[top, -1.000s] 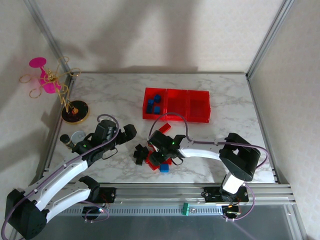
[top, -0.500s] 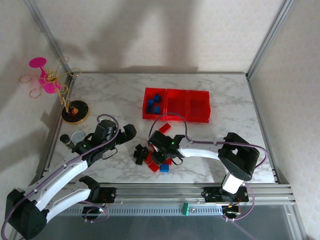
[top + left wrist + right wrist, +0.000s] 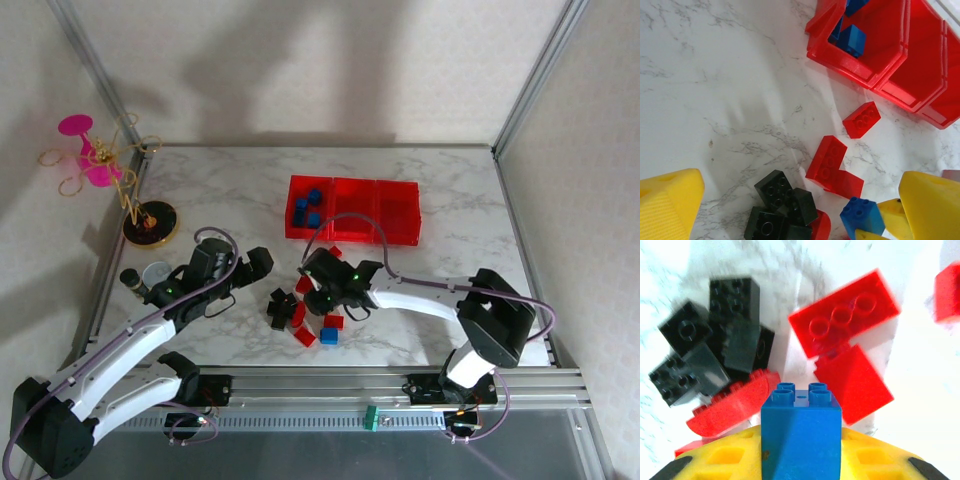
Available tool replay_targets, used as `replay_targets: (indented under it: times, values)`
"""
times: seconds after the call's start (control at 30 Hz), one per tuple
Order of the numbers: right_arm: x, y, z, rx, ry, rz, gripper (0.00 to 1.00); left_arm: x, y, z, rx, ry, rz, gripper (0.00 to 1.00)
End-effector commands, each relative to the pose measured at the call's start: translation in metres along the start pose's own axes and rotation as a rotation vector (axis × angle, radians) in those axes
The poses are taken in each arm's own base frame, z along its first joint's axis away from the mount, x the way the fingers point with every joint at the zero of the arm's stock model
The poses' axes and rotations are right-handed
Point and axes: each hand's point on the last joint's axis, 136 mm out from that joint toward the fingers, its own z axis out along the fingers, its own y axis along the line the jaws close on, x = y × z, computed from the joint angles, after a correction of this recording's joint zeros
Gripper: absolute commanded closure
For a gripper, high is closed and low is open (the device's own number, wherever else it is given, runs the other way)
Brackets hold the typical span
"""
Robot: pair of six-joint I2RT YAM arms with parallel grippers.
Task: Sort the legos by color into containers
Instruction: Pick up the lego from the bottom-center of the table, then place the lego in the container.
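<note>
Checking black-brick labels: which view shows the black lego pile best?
Left wrist: the black legos are sharp, studs distinct, though the frame's bottom edge crops them. Right wrist shows them larger but motion-blurred. Top external shows a small dark clump.

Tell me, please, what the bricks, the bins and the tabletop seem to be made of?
Bricks, such as the blue brick: hard moulded plastic, smooth with a slight sheen, crisp studs. Bins: glossy plastic, apparently translucent, as the thin walls glow lighter at the edges. Tabletop: white with grey veins like marble, though possibly a printed laminate.
</note>
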Motion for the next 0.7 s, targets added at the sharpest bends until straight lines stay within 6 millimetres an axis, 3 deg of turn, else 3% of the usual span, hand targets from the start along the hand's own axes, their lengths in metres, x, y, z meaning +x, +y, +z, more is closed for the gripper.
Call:
replay_targets:
  times: [0.0, 0.23, 0.47, 0.67]
  values:
    - [-0.037, -0.003, -0.027, -0.016, -0.091, 0.045, 0.67, -0.015, -0.018, -0.008, 0.038, -0.038, 0.004, 0.00]
    - [-0.105, -0.038, -0.031, 0.064, -0.201, 0.154, 0.67, -0.032, -0.034, -0.007, 0.070, -0.082, -0.004, 0.00]
    - [-0.164, -0.079, -0.003, 0.169, -0.284, 0.260, 0.68, -0.054, -0.047, 0.005, 0.073, -0.133, -0.016, 0.00]
    - [-0.202, -0.115, 0.019, 0.261, -0.348, 0.335, 0.68, -0.073, -0.039, 0.016, 0.061, -0.163, -0.058, 0.00]
